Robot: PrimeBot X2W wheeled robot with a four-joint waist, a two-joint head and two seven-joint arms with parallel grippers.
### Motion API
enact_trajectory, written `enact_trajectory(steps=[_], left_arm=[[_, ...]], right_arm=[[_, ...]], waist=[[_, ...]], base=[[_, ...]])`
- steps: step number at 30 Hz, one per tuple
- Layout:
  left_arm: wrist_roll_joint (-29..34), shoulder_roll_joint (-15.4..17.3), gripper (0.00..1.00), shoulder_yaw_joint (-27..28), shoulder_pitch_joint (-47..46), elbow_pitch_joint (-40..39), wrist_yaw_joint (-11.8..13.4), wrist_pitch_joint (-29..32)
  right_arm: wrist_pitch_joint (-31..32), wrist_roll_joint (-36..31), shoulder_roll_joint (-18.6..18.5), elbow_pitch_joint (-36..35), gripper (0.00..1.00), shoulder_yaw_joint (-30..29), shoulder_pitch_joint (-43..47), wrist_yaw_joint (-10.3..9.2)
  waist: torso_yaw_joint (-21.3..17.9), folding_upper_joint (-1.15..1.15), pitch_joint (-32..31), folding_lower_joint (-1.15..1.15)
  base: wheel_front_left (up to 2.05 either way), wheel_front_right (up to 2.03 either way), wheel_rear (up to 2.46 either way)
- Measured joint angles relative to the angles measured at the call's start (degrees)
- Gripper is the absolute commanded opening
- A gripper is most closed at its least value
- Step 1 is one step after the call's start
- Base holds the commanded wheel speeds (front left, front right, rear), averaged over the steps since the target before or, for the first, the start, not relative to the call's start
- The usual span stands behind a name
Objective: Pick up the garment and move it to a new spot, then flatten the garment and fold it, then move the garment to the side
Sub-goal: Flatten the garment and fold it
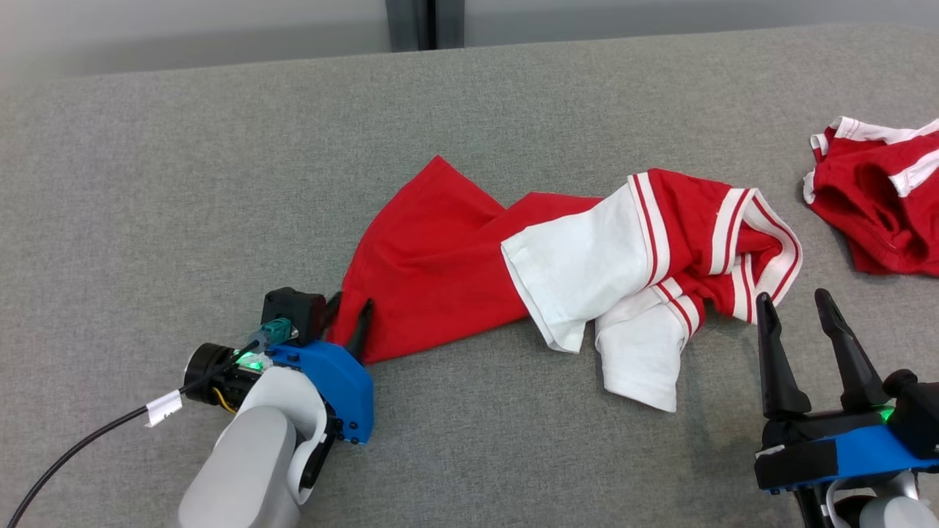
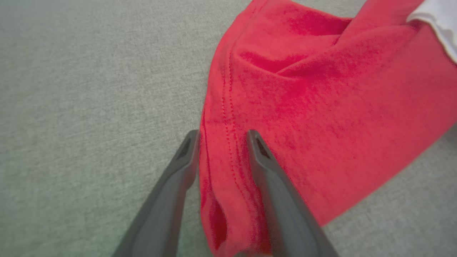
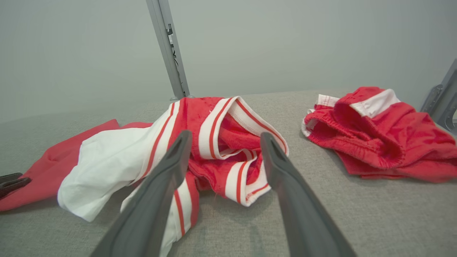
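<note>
Judging by the shirt [image 1: 440, 249] lying crumpled mid-way along the table [image 1: 183, 183], nearer its front edge, you have the lift, the flattening and the fold all left to do. Your left fingers [image 2: 178, 178] stand apart astride the red hem corner, cloth between them but not yet pinched. Your right fingers [image 1: 774, 359] hang wide open just short of the striped collar end, holding nothing.

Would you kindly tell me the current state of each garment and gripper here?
Shirt: crumpled, not flattened, lying on the grey surface.
Shorts: bunched up, lying apart from the shirt.
Left gripper: open, jaws astride the shirt's red hem.
Right gripper: open, empty, short of the shirt.
</note>
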Motion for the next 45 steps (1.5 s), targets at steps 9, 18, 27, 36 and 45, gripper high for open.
enact_trajectory(steps=[9,18,27,36,45], left_arm=[[-1.63,0.9,0.0,-0.73,1.65,-5.98,-0.1,-7.71],[-1.62,4.52,0.0,1.62,10.92,-26.95,6.13,-5.32],[-1.86,7.44,0.0,3.16,23.4,-47.11,12.66,2.63],[-7.38,6.73,0.0,5.04,25.92,-43.13,13.11,5.43],[-11.83,5.16,0.0,6.66,17.58,-23.82,8.69,2.55]], right_arm=[[-0.63,0.18,0.07,1.09,1.0,-1.16,0.29,0.01],[-0.33,0.6,0.26,1.02,1.0,-1.24,1.26,0.0],[0.57,0.57,0.75,-0.02,1.0,-1.63,2.2,0.0],[1.13,0.73,1.03,-1.11,1.0,-0.36,1.82,0.01],[0.99,1.22,1.03,-1.16,1.0,0.29,0.58,0.0]], waist=[[1.21,0.0,-2.13,0.0],[4.86,0.0,-4.4,0.0],[7.12,-0.01,-5.28,-0.01],[5.87,-0.01,-4.33,0.0],[1.75,-0.01,-1.25,0.01]], base=[[0.0,0.0,0.0],[0.0,0.0,0.0],[0.0,0.0,0.0],[0.0,0.0,0.0],[0.0,0.0,0.0]])
